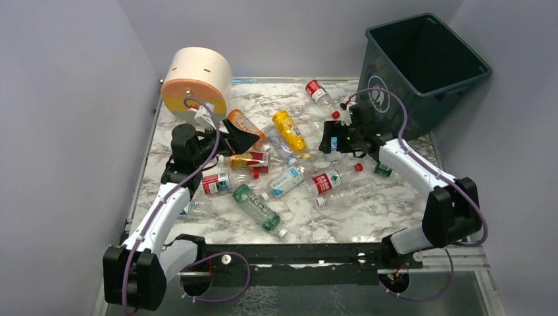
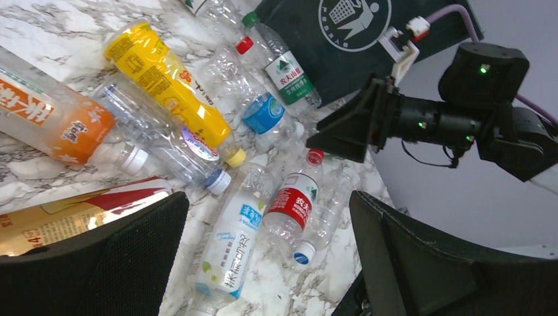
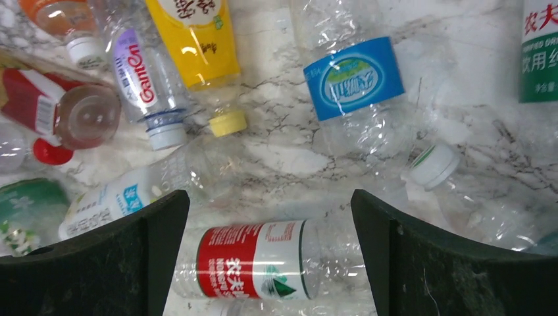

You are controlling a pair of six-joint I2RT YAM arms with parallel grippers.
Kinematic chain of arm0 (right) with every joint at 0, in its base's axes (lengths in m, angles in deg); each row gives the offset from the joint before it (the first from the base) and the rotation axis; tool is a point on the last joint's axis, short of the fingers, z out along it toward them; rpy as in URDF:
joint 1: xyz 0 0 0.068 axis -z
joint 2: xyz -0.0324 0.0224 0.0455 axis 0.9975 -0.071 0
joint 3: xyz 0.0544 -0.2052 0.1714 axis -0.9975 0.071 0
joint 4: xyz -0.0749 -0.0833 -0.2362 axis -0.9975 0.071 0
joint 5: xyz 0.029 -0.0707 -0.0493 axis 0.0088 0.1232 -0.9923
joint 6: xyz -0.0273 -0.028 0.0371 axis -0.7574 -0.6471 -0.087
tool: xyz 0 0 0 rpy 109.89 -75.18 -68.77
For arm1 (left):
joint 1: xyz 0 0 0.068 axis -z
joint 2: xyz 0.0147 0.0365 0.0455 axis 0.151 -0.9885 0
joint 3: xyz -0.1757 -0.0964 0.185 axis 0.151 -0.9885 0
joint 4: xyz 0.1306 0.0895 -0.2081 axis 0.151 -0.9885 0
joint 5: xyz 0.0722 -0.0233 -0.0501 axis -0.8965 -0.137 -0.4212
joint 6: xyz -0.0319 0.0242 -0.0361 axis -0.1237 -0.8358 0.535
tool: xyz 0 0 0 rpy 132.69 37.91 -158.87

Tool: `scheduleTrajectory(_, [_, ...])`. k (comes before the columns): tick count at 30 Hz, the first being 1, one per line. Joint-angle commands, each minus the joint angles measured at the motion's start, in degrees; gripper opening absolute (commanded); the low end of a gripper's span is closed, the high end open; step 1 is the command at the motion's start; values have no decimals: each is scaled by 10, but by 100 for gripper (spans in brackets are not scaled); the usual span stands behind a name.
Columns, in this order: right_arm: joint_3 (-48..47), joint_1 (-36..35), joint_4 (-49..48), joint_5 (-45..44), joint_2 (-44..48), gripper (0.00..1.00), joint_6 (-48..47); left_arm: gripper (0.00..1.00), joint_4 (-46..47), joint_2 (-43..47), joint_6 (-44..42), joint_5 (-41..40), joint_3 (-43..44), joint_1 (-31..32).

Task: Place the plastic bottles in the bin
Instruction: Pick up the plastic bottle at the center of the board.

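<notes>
**Top view.** Plastic bottles (image 1: 287, 181) strewn flat over the marble table (image 1: 368, 210), all outside the bin (image 1: 408, 112), around a yellow bottle (image 1: 289, 130) at mid-table. Just left of the yellow bottle, an orange bottle (image 1: 245, 124). Nearer the arm bases than the yellow bottle, a red-label bottle (image 1: 327, 180) and a green bottle (image 1: 256, 207). Beyond the yellow bottle and to its right, the bin, upright, white round logo facing the table. Beyond and well left of the yellow bottle, a cream cylinder (image 1: 196, 82). No writing legible from here. Left gripper (image 1: 250, 139) stretched high, left of the yellow bottle, jaws spread, empty. Right gripper (image 1: 329, 139) reaching in just right of the yellow bottle, tilted downward, jaws spread, empty.

**Left wrist.** Black fingers (image 2: 131, 257) wide apart, nothing clasped. Between them, below the yellow bottle's cap, a white-and-blue-label bottle (image 2: 233, 243) with Chinese characters. "农夫山泉" on the red-label bottle beside it and on a green-label bottle (image 2: 286, 69) right of the yellow bottle. White characters on the orange bottle's label.

**Right wrist.** "GanTen" in red on a clear bottle (image 3: 141, 72) lying alongside the yellow bottle. On the yellow bottle's other side, a blue-label bottle (image 3: 355, 79) with an oval emblem. "农夫" cut off at the frame edge on the green-label bottle. Red-label bottle between the parted fingers, ungripped.
</notes>
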Motion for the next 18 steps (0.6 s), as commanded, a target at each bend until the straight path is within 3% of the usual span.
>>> scheduleTrajectory(1, [-56,-16,-13,-109,-61,96,-39,99,26,11,-11,-13,5,23])
scheduleTrajectory(5, [-76,-18,-26,-134,-102,95,-58,99,9,20,-24,-44,10,44])
scheduleTrajectory(13, [-119,-18,-43,-131,-164,95,-93,99,-15,-62,-12,6,40,66])
scheduleTrajectory(18, [-141,-19,-42,-127,-194,95,-105,99,-20,-73,-17,-7,44,85])
